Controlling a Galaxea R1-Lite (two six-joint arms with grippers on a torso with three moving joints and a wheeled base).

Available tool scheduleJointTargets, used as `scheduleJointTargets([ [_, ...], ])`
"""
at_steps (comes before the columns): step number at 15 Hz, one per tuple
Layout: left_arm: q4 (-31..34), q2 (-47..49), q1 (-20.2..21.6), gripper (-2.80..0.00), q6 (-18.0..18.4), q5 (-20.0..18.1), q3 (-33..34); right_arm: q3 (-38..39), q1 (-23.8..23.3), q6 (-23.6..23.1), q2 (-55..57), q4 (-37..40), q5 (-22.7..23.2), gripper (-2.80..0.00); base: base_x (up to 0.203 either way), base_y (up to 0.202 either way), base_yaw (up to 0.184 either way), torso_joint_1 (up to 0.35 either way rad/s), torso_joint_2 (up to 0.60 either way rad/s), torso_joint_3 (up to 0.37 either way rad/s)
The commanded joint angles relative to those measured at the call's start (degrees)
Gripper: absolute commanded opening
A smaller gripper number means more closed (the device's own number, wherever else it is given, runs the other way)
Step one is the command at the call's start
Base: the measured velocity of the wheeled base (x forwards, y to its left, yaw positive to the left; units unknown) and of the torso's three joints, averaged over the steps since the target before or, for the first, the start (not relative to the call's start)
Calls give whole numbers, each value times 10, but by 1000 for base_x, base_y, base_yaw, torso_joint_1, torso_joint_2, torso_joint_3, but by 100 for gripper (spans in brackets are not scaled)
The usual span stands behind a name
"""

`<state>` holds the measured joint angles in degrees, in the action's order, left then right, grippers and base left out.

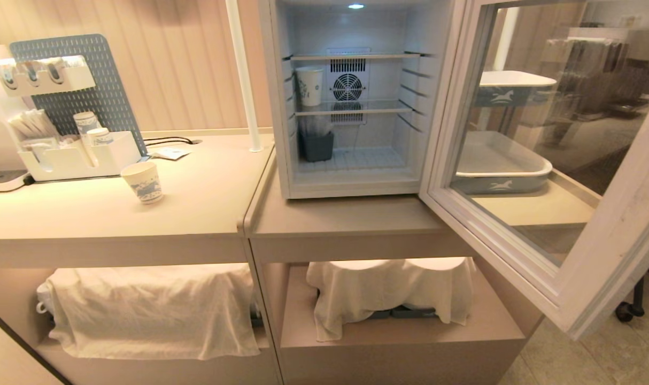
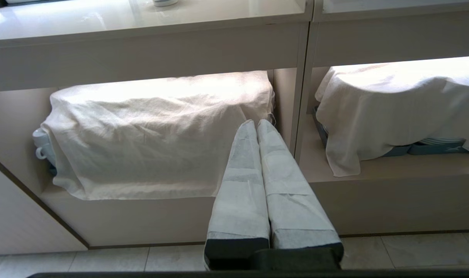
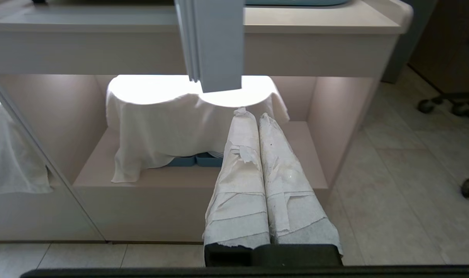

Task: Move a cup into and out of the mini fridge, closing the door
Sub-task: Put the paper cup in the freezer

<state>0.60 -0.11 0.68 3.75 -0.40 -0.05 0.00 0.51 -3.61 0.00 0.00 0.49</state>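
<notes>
I see both arms parked low in front of the counter, out of the head view; the left gripper [image 2: 257, 122] has its wrapped fingers pressed together with nothing between them, its tips pointing at the cloth [image 2: 161, 131] draped over the lower left shelf; a white mug [image 2: 41, 144] pokes out from under that cloth, off to one side of the fingers. The right gripper [image 3: 253, 114] is likewise pressed together and empty, aimed at a second cloth [image 3: 172, 127] on the lower right shelf, with blue trays [image 3: 196, 160] showing under its hem just beside the fingers; the bottom corner of the door [image 3: 215, 42] hangs directly above these fingertips, apart from them.

Both grippers sit well below the countertop, far from the task's things. The fridge [image 1: 281, 107] stands on the right counter section, well above the right gripper, with the door swung wide open towards me. A cup [image 1: 143, 182] with the blue print stands upright on the left counter section, above the left gripper, just in front of a white organiser [image 1: 78, 158]; another cup [image 1: 309, 85] stands upright on the fridge's middle shelf, left of the fan [image 1: 347, 87]; a dark bin [image 1: 316, 145] sits on the fridge floor below it.
</notes>
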Motion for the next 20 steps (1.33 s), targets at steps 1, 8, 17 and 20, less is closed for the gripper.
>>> scheduleJointTargets([
  [1,0,1,0,-280,3,-1,1,0,0,-1,-1,0,0,-280,-100,0,2,-3,-7,7],
  [8,-2,1,0,-280,5,-6,0,0,0,-3,-1,1,0,-280,0,27,-3,1,1,1],
  [17,-3,1,0,-280,9,-6,0,-1,0,-1,0,0,0,-280,0,193,0,3,1,3],
  [20,-4,1,0,-280,9,-8,1,0,0,-2,0,-1,0,-280,0,192,1,2,0,0],
])
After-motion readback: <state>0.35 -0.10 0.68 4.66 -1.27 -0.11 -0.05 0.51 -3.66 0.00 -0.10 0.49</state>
